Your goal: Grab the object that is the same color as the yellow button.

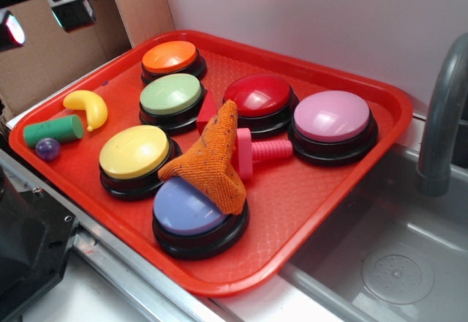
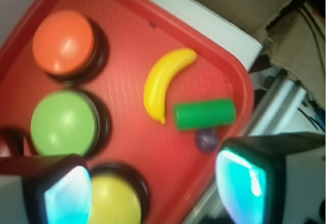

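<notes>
Red plastic tray (image 1: 344, 212) holds six dome buttons, an orange cloth (image 1: 212, 157) and small toys. By the tray's left corner, the yellow banana (image 1: 87, 107) lies curved beside a green cylinder (image 1: 53, 130), well apart from the yellow button (image 1: 136, 154). End effector (image 2: 153, 188) hovers above, fingers apart.

Yellow button (image 2: 114, 201) cut by wrist view's lower edge; gripper fingers (image 2: 66, 193) blurred (tips in frame)

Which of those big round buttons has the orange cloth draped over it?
The purple button, at the tray's near edge. The orange cloth lies across its top; the yellow button beside it and the other buttons are uncovered.
</notes>
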You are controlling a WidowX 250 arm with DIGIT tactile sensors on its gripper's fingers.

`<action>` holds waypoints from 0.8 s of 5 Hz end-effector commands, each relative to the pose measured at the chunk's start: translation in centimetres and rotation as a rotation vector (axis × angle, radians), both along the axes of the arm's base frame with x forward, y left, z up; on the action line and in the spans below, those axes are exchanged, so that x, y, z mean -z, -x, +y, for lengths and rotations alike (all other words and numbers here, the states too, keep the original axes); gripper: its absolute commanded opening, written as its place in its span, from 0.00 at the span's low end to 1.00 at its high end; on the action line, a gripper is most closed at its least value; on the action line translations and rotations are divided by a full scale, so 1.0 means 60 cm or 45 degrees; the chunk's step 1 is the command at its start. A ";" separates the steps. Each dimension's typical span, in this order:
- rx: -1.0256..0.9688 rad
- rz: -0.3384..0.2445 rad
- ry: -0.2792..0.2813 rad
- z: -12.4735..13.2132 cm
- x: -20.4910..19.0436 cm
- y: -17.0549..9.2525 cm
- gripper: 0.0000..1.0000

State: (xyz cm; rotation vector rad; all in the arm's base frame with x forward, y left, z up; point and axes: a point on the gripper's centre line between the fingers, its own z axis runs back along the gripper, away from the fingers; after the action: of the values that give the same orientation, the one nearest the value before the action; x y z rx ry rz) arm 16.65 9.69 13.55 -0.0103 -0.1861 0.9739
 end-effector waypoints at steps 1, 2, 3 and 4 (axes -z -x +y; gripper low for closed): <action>-0.062 -0.018 -0.073 0.050 0.060 -0.020 1.00; -0.035 -0.024 -0.072 0.063 0.097 -0.039 1.00; 0.011 -0.037 -0.024 0.070 0.129 -0.049 1.00; -0.008 -0.020 -0.005 0.075 0.162 -0.051 1.00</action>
State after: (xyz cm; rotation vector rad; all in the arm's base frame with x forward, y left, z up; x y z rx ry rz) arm 20.05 13.51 2.80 -0.0204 -0.1581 0.9843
